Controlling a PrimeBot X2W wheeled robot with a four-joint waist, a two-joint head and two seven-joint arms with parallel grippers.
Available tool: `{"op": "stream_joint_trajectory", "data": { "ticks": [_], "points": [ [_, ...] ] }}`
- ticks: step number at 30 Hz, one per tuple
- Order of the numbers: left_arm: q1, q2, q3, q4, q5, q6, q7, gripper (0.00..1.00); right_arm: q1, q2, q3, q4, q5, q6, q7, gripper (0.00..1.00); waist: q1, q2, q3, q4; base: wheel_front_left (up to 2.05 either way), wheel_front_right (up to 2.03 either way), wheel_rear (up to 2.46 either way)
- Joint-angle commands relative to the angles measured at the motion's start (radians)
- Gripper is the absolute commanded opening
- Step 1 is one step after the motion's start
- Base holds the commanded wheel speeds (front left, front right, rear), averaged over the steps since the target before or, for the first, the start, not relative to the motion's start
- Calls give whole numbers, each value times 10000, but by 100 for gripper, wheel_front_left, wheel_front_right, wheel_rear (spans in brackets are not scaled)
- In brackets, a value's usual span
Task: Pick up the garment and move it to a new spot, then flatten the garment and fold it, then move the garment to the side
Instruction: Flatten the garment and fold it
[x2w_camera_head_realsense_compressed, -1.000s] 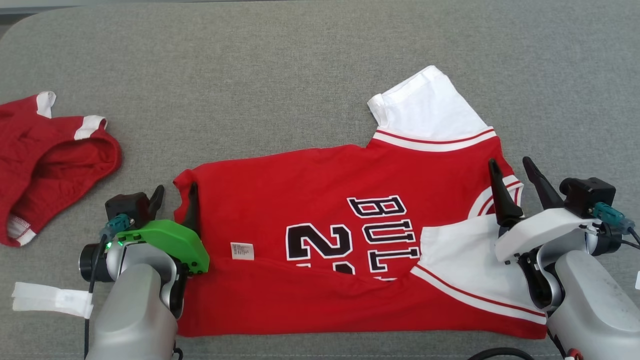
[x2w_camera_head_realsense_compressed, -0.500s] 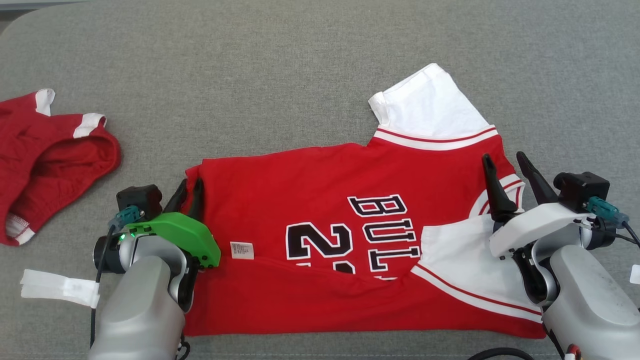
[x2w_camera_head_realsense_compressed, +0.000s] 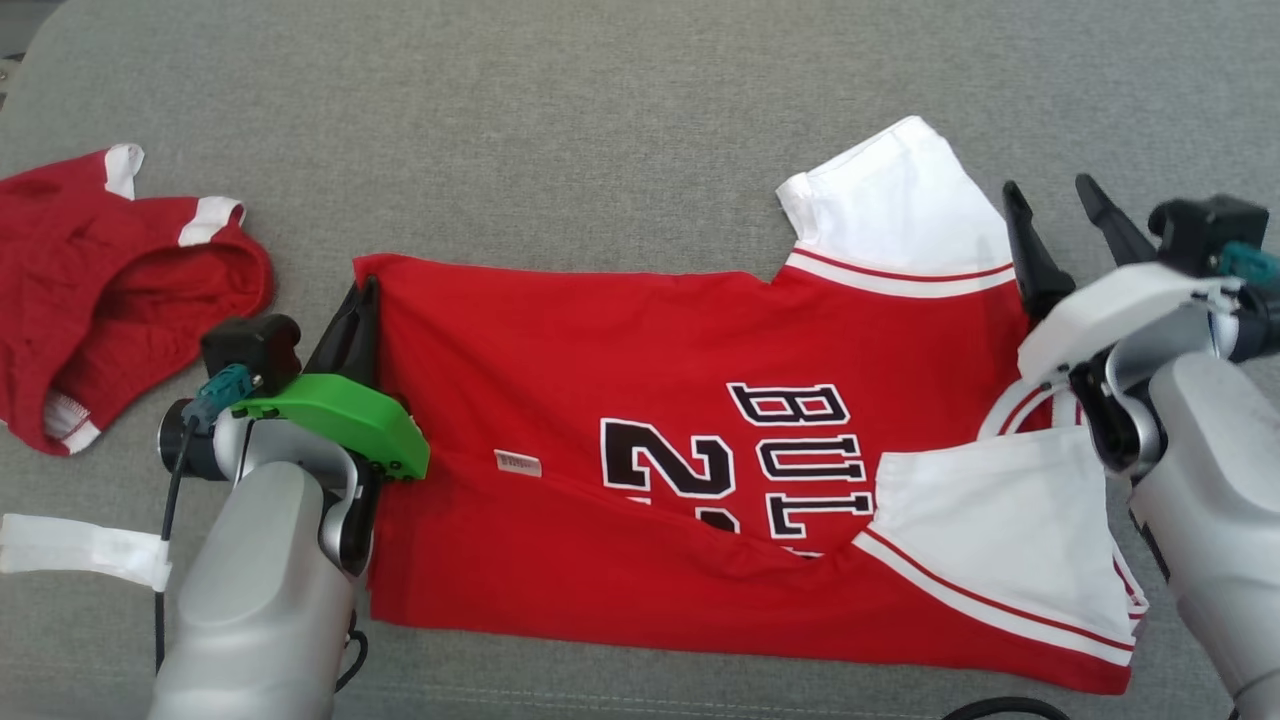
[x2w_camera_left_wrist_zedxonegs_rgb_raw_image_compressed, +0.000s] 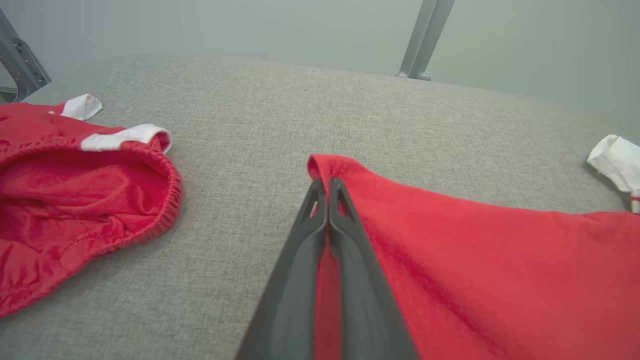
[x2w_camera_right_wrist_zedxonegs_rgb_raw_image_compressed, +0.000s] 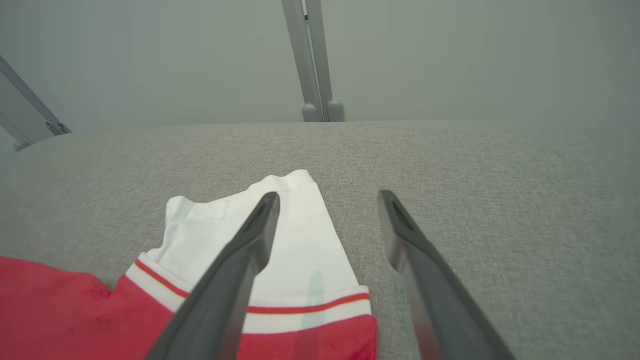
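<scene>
Now the left gripper (x2w_camera_left_wrist_zedxonegs_rgb_raw_image_compressed: 327, 182) is pinched tight on the jersey (x2w_camera_head_realsense_compressed: 620, 350) at its red corner, cloth caught between the fingers, and the rest of the jersey spreads flat to its right across the grey pad (x2w_camera_head_realsense_compressed: 500, 130). Over on the other side the right gripper (x2w_camera_head_realsense_compressed: 1048, 190) hangs wide open, holding nothing, its left finger over the white sleeve (x2w_camera_right_wrist_zedxonegs_rgb_raw_image_compressed: 310, 240) edge. Red shorts (x2w_camera_head_realsense_compressed: 110, 290) lie well off to the left gripper's left.

The garment (x2w_camera_head_realsense_compressed: 640, 400) lies spread across the middle of the padded surface (x2w_camera_head_realsense_compressed: 560, 120), with one sleeve (x2w_camera_head_realsense_compressed: 900, 195) reaching out toward 2 o'clock. The shorts (x2w_camera_head_realsense_compressed: 110, 290) lie apart at 9 o'clock. Between them, the left gripper (x2w_camera_head_realsense_compressed: 360, 298) sits on the garment's 9 o'clock corner. The right gripper (x2w_camera_head_realsense_compressed: 1048, 190) hangs over that sleeve's outer edge.
</scene>
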Motion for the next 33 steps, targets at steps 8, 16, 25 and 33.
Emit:
{"op": "stream_joint_trajectory", "data": {
  "ticks": [8, 16, 25, 33],
  "points": [
    [-340, -497, -116, -319, 414, -70, -1, 0, -2496, -572, 880, 1745, -439, -15, 2430, 100, 0, 0, 903, 1129, 0, 0, 0],
    [-644, -678, -424, -524, 310, -83, -3, 0, -3697, -769, 1211, 3045, -721, -17, 3410, 100, 0, 0, 1439, 1666, 0, 0, 0],
    [-705, -688, -749, -637, -24, -91, -3, 0, -4006, -789, 1595, 3554, -700, -18, 3226, 0, 0, 0, 1475, 1620, 0, 0, 0],
    [-769, -682, -473, -305, 295, -93, -3, 0, -4437, -773, 1221, 3761, -909, -17, 1316, 0, 0, 0, 1114, 1138, 0, 0, 0]
  ]
}}
